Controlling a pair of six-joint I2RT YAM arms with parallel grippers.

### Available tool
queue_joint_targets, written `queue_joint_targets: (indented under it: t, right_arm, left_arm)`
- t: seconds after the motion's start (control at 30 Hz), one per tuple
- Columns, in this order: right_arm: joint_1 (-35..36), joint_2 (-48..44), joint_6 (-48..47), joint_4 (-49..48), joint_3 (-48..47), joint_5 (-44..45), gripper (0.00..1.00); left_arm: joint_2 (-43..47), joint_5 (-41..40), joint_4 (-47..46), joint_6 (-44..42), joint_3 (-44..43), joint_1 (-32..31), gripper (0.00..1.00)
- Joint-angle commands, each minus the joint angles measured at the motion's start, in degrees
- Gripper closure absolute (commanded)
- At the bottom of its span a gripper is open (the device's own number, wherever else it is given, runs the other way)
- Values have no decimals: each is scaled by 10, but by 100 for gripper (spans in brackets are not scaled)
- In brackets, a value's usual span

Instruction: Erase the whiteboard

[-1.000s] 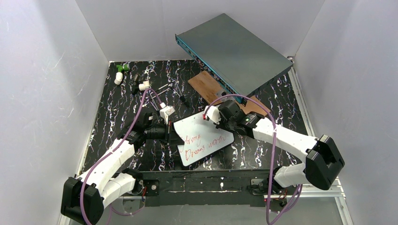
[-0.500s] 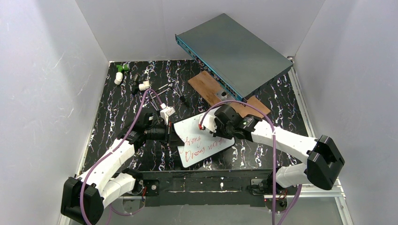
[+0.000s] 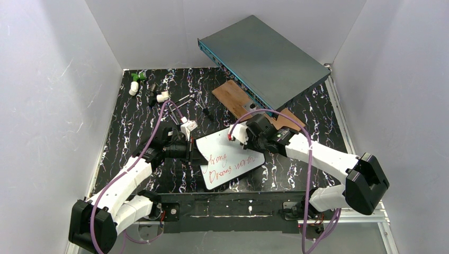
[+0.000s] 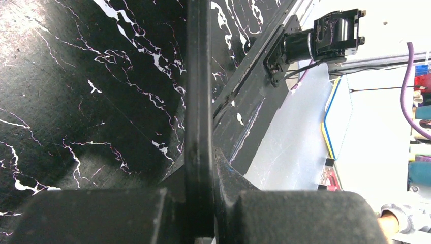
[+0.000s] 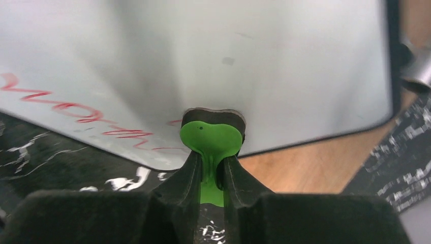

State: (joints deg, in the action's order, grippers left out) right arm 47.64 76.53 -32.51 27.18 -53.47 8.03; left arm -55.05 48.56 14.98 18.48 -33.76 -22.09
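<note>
The whiteboard point(image 3: 225, 151) lies tilted over the dark marbled table, with red handwriting point(image 3: 229, 165) across its near half. My left gripper point(image 3: 192, 151) is shut on its left edge; in the left wrist view the board shows edge-on as a dark strip point(image 4: 198, 91) between the fingers of the gripper point(image 4: 199, 170). My right gripper point(image 3: 242, 138) is at the board's far right part, shut on a green eraser point(image 5: 210, 138). The eraser's dark pad presses on the white surface point(image 5: 228, 56), just right of the red strokes point(image 5: 61, 104). The right gripper point(image 5: 209, 161) pinches the eraser's stem.
A grey-teal metal box point(image 3: 265, 58) leans at the back right, over a brown wooden plank point(image 3: 232, 98) that reaches under the board. Small white and green parts point(image 3: 135, 82) and a white piece point(image 3: 188, 127) lie at the back left. A metal rail point(image 3: 227, 207) runs along the front.
My right gripper slid the eraser left and nearer over the board, then back a little to the right and away. The left gripper kept its grip; the board barely shifted.
</note>
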Motion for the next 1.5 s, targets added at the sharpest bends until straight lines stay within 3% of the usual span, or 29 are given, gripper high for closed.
queue_joint_targets:
  t: [0.0,0.1,0.3,0.47,0.63,0.83,1.0,1.23,1.47]
  right_arm:
    - [45,-3,-40,52,-1,-112,99]
    - [58,-2,-52,61,7,-118,99]
    - [28,-6,-16,-22,17,28,99]
    - [-11,-14,-1,-52,20,74,99]
    - [-6,-11,-5,-25,25,20,99]
    - [55,-15,-45,29,47,-71,99]
    - [57,-15,-34,-17,51,-2,99]
    - [2,-17,12,-74,29,89,99]
    - [42,-13,-12,-9,36,-35,99]
  left_arm:
    - [8,60,-20,-12,-13,-8,100]
    - [11,59,-20,-13,-12,-8,100]
    - [10,60,-19,-13,-13,-8,100]
    - [9,61,-20,-13,-13,-8,100]
    - [11,61,-21,-13,-13,-8,100]
    - [13,59,-20,-13,-12,-8,100]
    - [13,59,-21,-13,-11,-8,100]
    - [12,61,-21,-13,-13,-8,100]
    - [12,61,-21,-13,-12,-8,100]
